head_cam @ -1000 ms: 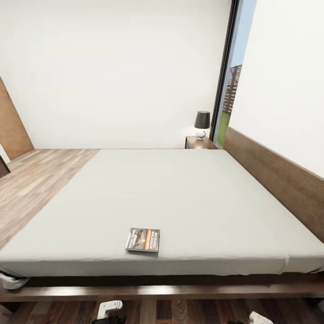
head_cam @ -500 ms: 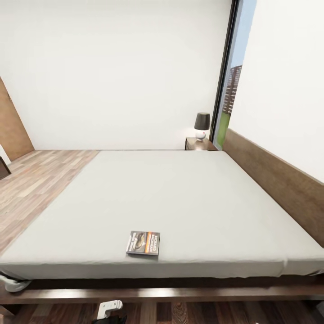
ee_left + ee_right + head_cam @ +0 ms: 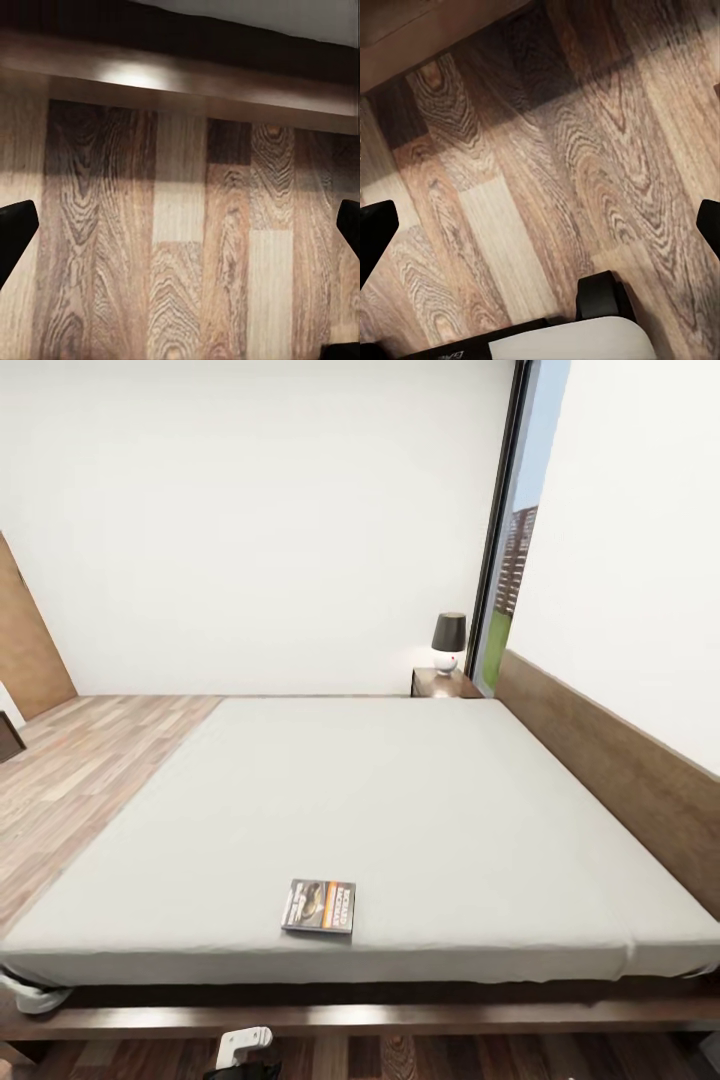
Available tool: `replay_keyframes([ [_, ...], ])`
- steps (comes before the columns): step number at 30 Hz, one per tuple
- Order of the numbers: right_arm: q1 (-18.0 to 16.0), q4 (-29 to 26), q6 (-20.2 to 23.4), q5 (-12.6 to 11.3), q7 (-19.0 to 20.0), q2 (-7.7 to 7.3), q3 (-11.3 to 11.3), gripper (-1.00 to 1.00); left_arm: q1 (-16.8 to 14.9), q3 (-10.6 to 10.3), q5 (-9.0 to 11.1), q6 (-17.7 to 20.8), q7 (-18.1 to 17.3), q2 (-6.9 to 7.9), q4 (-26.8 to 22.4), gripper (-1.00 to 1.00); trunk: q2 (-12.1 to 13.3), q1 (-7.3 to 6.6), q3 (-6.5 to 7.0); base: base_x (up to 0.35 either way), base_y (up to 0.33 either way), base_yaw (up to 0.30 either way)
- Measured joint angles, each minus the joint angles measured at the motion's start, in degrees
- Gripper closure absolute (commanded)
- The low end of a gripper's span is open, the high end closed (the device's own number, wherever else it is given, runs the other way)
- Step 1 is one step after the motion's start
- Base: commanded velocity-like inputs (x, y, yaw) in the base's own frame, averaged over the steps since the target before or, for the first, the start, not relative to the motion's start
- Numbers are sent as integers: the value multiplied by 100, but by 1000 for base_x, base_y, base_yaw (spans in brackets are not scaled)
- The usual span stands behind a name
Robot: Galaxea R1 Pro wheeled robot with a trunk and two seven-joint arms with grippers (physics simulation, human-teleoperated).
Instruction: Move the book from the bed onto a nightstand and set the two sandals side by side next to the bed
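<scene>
The book (image 3: 319,906) lies flat on the bed (image 3: 400,800), close to the near edge of the grey mattress. The nightstand (image 3: 440,682) stands at the bed's far corner beside the headboard (image 3: 610,780). The sandals are out of view. A white part of my left arm (image 3: 243,1048) shows low in the head view, below the bed's platform edge. My left gripper (image 3: 180,229) is open over the plank floor in front of the dark platform base (image 3: 187,71). My right gripper (image 3: 540,225) is also open above bare floor planks, holding nothing.
A lamp (image 3: 448,642) with a dark shade stands on the nightstand, next to the tall window (image 3: 505,560). Wood floor (image 3: 80,780) runs along the bed's left side to a brown door (image 3: 30,640). A part of the robot's body (image 3: 585,337) shows in the right wrist view.
The whole head picture has slid down a little, so the camera moved. The book keeps its place on the mattress. A white right-arm part has left the bottom right edge.
</scene>
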Motion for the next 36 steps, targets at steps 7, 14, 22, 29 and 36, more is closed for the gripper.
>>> replay_keyframes([
  [7, 2, 0, 0, 0, 0, 0, 0, -100, -1, 0, 0, -1, 0, 0, 0, -100, 281, -154, 126, 0, 0, 0],
  [14, 1, 0, 0, 0, 0, 0, 0, -100, 0, 0, 0, -1, 0, 0, 0, -100, 562, -308, 251, 0, 0, 0],
  [22, -2, 0, 1, 0, 0, 0, 0, -100, -2, 0, 0, 0, -1, 0, 0, -100, 883, -483, 395, 0, 0, 0],
  [29, 2, 0, 2, 0, 0, 0, 0, -100, 1, 0, 0, 0, -1, 0, 0, -100, 1164, -637, 521, 0, 0, 0],
  [36, 0, 0, 2, 0, 0, 0, 0, -100, 2, -4, 0, 0, -1, 0, 0, -100, 1444, -791, 647, 0, 0, 0],
])
